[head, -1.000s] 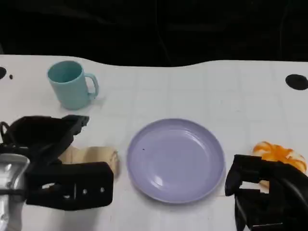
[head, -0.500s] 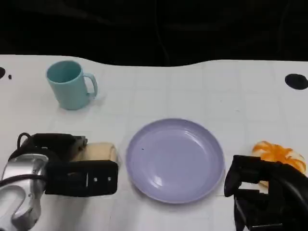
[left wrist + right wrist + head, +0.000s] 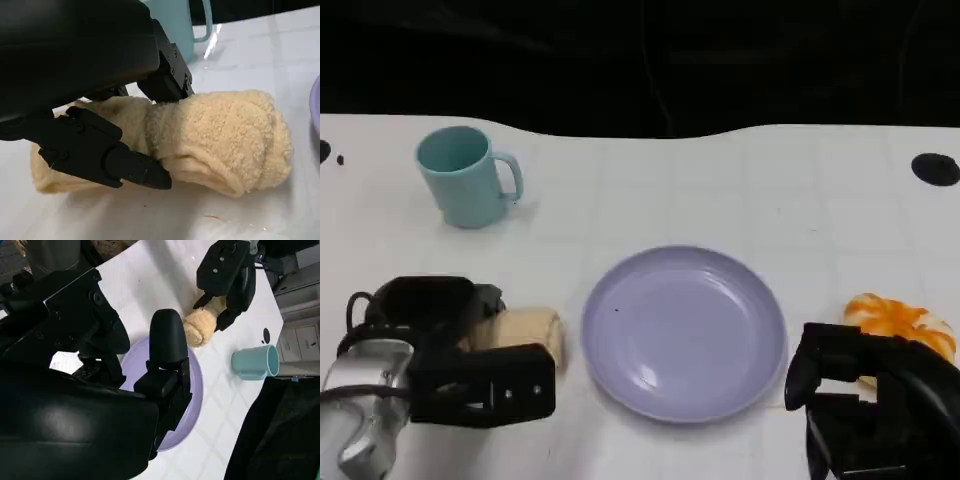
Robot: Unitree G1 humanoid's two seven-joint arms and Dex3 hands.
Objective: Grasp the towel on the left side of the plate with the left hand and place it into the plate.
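Where the white table (image 3: 740, 190) runs nearest the robot, the left hand (image 3: 455, 365) sits just left of the plate (image 3: 684, 333), its black fingers (image 3: 107, 155) closed around the towel (image 3: 525, 330). The left wrist view shows it plainly: one finger lies along the near side of the tan roll, another (image 3: 167, 75) presses down on its top, and the cloth bulges between them. The towel rests on the table, beside the plate's left rim and not touching it that I can see; its free end (image 3: 235, 140) sticks out toward the plate.

On the other side of the plate, the right hand (image 3: 865, 410) hangs well above the table by the plate's right rim with nothing in it. Its fingers (image 3: 167, 347) are apart, one standing upright over the plate in the right wrist view.

Just right of the plate, beyond that hand, lies an orange thing (image 3: 900, 322) which I cannot make out well.

The plate itself is lilac, round and bare inside.

Farther back and to the plate's left stands a light blue cup (image 3: 465, 176), upright, its handle turned toward the plate, well apart from the towel
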